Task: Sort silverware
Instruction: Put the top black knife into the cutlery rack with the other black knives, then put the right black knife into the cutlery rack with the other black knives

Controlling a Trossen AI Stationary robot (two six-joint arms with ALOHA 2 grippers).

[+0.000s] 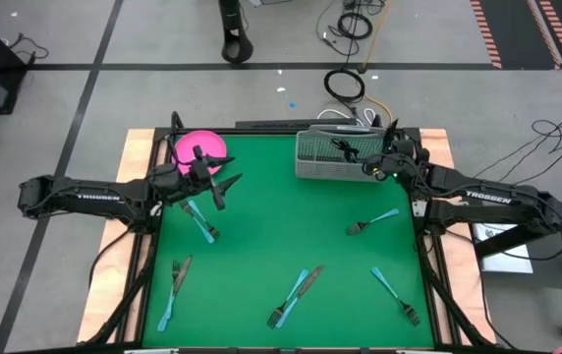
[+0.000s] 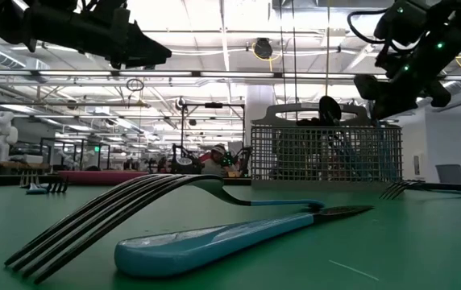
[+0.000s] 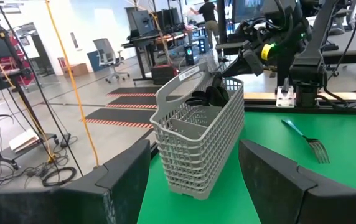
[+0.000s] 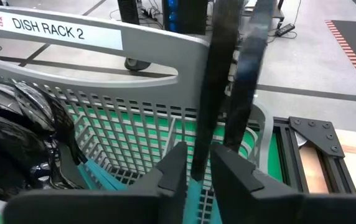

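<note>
Pieces of silverware with light blue handles lie scattered on the green table (image 1: 261, 246): two (image 1: 200, 221) at the left, two (image 1: 175, 280) near left, a pair (image 1: 296, 295) near the middle, one (image 1: 396, 295) near right, one (image 1: 372, 221) at the right. Others stand in the gray mesh basket (image 1: 335, 157), dark heads (image 4: 16, 124) up. My right gripper (image 4: 198, 168) hangs over the basket's right end, fingers slightly apart around a blurred dark metal strip (image 4: 212, 81). My left gripper (image 1: 224, 187) stands open by the pink plate (image 1: 200, 149), level, facing the basket (image 3: 196, 143). My right gripper comes at the basket slanting down from the table's right side. An upright dark strip of a silverware piece (image 4: 201, 149) runs through the narrow gap between its fingers, its blue handle (image 4: 196, 193) down inside the basket. Whether the fingers touch it, I cannot tell.
The basket sits at the table's far edge, right of the middle, labelled on its handle (image 4: 60, 28). The pink plate is at the far left corner. In the low view a fork (image 2: 118, 209) and a blue handle (image 2: 206, 242) lie close to the near edge.
</note>
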